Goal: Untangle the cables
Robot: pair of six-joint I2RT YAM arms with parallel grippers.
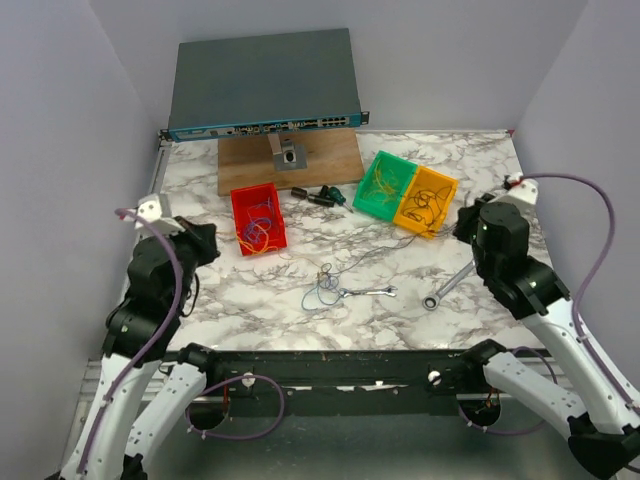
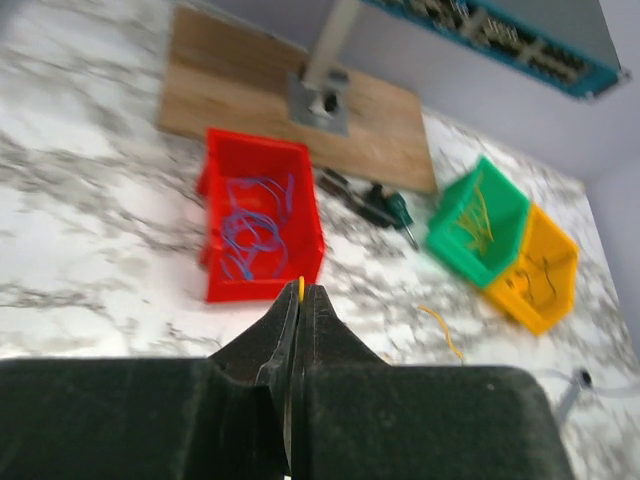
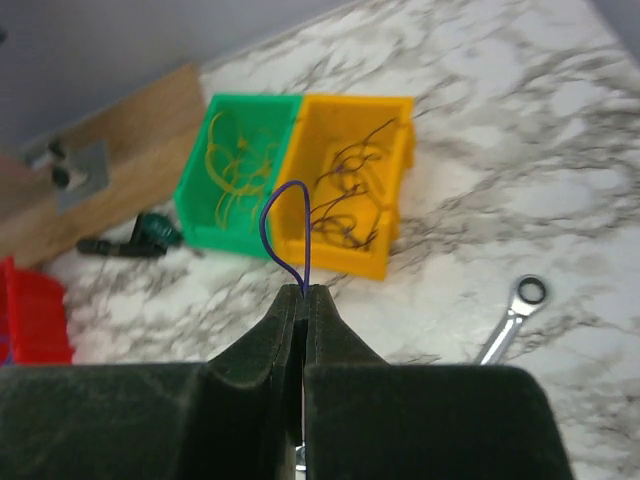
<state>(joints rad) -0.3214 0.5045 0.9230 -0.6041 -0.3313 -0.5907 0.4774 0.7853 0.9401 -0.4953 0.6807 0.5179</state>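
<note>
Mid-sort, pinching purple cable [image 3: 283, 215] in closed right gripper [image 3: 303, 293], yellow cable [image 2: 301, 288] in closed left gripper [image 2: 301, 297]; next, likely releasing each by colour.

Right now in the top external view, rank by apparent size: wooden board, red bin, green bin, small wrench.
1. wooden board
2. red bin and green bin: too alike to rank
3. small wrench

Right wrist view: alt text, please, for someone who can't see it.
The right gripper is shut on a purple cable that loops up above it. Behind stand a green bin and a yellow bin, both holding wires.
</note>
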